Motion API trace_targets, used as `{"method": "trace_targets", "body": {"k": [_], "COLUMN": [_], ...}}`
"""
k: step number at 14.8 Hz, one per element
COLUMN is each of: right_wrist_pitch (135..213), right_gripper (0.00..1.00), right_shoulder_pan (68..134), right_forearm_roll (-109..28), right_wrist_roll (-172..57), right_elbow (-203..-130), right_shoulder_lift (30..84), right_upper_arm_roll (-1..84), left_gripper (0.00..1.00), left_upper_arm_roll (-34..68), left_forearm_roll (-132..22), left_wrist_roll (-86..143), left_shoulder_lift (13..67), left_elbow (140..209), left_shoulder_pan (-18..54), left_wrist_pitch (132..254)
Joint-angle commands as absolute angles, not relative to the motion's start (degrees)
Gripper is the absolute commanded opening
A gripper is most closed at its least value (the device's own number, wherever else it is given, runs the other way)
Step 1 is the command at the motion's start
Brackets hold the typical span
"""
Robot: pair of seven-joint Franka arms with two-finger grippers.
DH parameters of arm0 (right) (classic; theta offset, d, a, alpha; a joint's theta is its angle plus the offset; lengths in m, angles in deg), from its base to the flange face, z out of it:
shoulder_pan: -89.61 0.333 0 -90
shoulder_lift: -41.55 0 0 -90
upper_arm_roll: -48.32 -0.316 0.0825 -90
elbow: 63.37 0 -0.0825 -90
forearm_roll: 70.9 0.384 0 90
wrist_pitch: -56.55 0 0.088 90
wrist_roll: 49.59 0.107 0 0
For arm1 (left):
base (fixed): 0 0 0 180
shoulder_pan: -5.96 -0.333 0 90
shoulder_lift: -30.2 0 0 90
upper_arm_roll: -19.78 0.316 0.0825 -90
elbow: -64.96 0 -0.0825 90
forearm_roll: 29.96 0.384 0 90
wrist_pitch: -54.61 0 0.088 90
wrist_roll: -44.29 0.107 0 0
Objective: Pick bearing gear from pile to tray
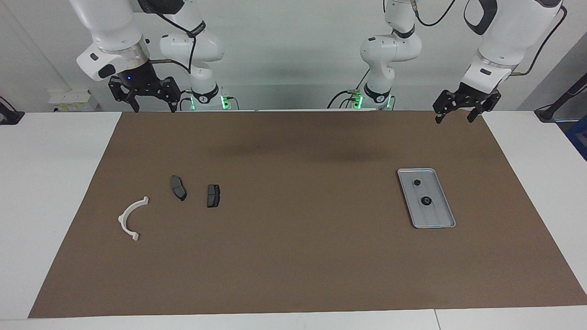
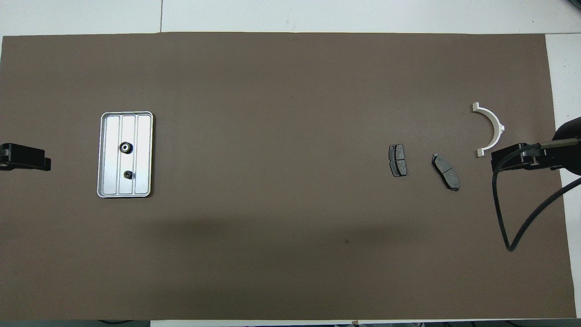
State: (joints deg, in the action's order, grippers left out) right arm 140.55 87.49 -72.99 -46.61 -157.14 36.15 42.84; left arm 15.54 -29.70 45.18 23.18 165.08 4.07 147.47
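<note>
The silver tray [image 1: 435,217] lies toward the left arm's end of the table and holds two small black round gears [image 1: 417,182] [image 1: 426,200]. It also shows in the overhead view [image 2: 111,154] with both gears [image 2: 125,147] [image 2: 128,174]. The pile lies toward the right arm's end: a white half-ring bracket [image 1: 132,217] [image 2: 490,129] and two dark grey brake-pad plates [image 1: 178,187] [image 1: 213,195]. My right gripper [image 1: 155,109] is open and empty, raised over the mat's end just beyond the bracket. My left gripper [image 1: 454,119] is open and empty, raised over the middle of the mat's other end.
A brown mat [image 1: 293,256] covers most of the white table [image 1: 55,183]. A black cable [image 2: 504,204] hangs from the right arm's wrist over the mat near the bracket.
</note>
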Motion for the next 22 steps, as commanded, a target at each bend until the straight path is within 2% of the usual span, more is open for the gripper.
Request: {"method": "trace_targets", "body": {"k": [1, 22], "right_wrist_pitch": [140.7, 140.7], "right_gripper": [1.00, 1.00], "right_shoulder_pan": [86.9, 86.9], "right_forearm_roll": [-72.8, -72.8], "right_wrist_roll": [-46.1, -46.1], "right_elbow": [-157.5, -157.5], "right_shoulder_lift": [35.5, 35.5], "right_upper_arm_roll": [42.7, 42.7], "left_gripper": [1.00, 0.98], "left_upper_arm_roll": [15.9, 15.9], "left_forearm_roll": [-30.4, -31.2], "left_wrist_roll": [44.9, 46.0], "left_shoulder_lift": [22.8, 23.7], "left_elbow": [165.2, 165.6], "left_shoulder_pan": [4.4, 6.9], "left_wrist_pitch": [147.6, 147.4]}}
